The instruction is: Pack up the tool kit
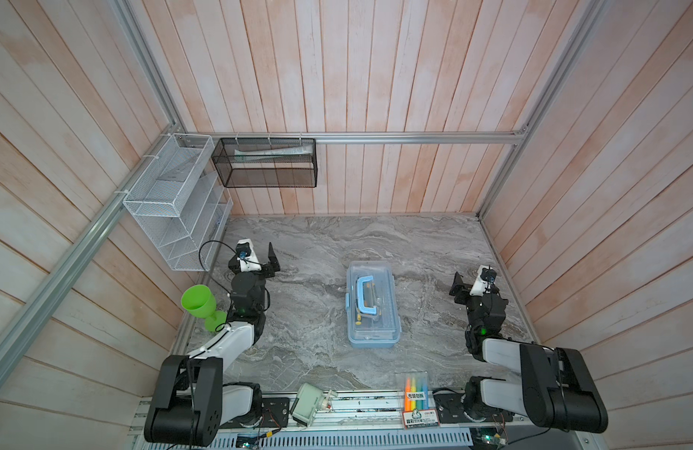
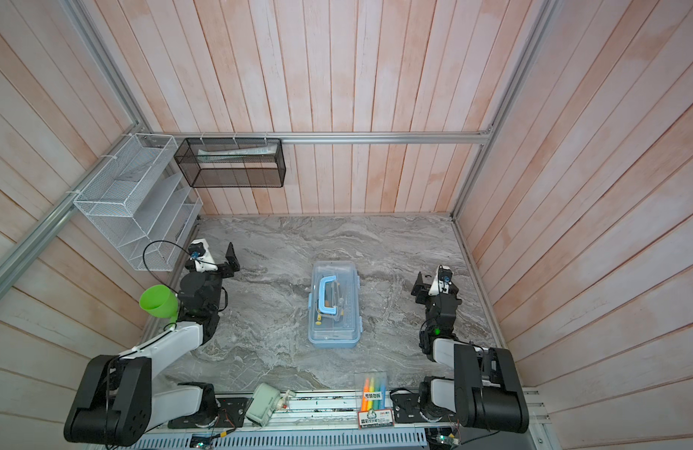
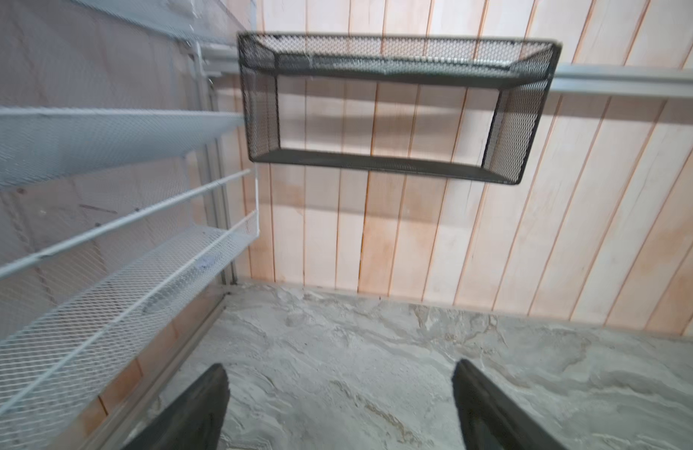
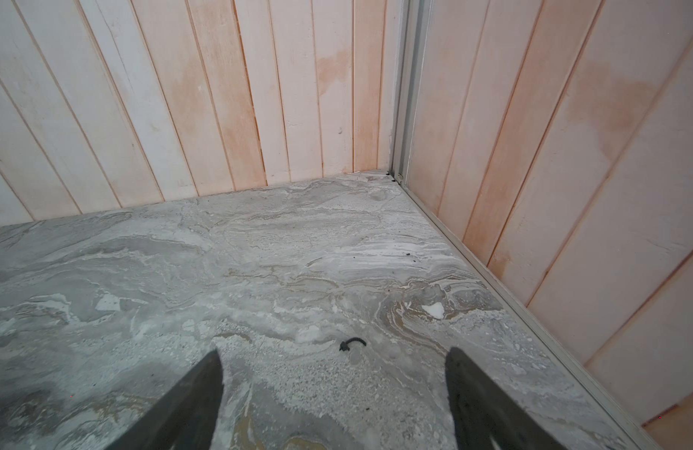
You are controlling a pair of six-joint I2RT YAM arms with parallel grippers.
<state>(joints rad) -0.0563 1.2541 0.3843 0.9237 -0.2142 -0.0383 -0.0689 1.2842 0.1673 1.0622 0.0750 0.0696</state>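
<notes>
both arms folded back, left gripper [image 3: 339, 405] and right gripper [image 4: 333, 401] agape

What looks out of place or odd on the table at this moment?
Little stands out. The tool kit case sits closed mid-table, tools visible through its lid. A small black scrap lies loose on the marble near the open right gripper. The green cup stands upright at the left edge.

walls: pale wood planks [image 1: 376, 78] | floor: grey marble [image 1: 317, 241]
</notes>
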